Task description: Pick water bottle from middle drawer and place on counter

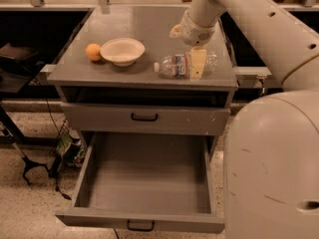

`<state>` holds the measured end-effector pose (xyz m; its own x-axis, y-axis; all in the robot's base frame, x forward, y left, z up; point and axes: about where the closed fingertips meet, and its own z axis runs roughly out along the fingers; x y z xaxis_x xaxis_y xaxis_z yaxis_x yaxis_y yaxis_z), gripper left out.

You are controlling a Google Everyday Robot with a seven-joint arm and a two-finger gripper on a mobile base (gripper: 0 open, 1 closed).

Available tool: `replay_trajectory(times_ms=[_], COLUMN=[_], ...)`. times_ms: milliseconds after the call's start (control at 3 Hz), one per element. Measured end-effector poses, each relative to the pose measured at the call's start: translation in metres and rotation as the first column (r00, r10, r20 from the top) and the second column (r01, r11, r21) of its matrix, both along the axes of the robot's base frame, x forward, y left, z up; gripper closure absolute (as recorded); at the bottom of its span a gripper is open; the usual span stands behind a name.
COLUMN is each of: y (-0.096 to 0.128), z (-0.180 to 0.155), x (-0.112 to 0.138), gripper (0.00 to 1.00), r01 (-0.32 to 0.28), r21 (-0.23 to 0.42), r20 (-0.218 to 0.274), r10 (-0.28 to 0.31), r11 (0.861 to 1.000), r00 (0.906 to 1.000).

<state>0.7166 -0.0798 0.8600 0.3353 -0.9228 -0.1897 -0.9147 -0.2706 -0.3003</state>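
Note:
The water bottle [175, 65] lies on its side on the counter [144, 24], cap to the left, near the front right. My gripper [187, 48] hangs right over it on the arm coming from the upper right. One cream finger [198, 62] stands in front of the bottle's right half, the other shows higher up at the left of the wrist. The fingers are spread and do not clamp the bottle. The middle drawer [149, 178] is pulled fully out below and holds nothing.
A cream bowl [122, 50] and an orange [93, 52] sit on the counter's left half. A shut drawer front with a black handle [144, 117] is above the open drawer. My white base [274, 168] fills the lower right. Speckled floor is at left.

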Motion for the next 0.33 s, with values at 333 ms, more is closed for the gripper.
replay_trajectory(times_ms=[333], y=[0.0], z=[0.0], x=[0.0], gripper=[0.0], r01=[0.0], r21=[0.0], r20=[0.0], r10=[0.0], r11=[1.0], r00=[1.0])
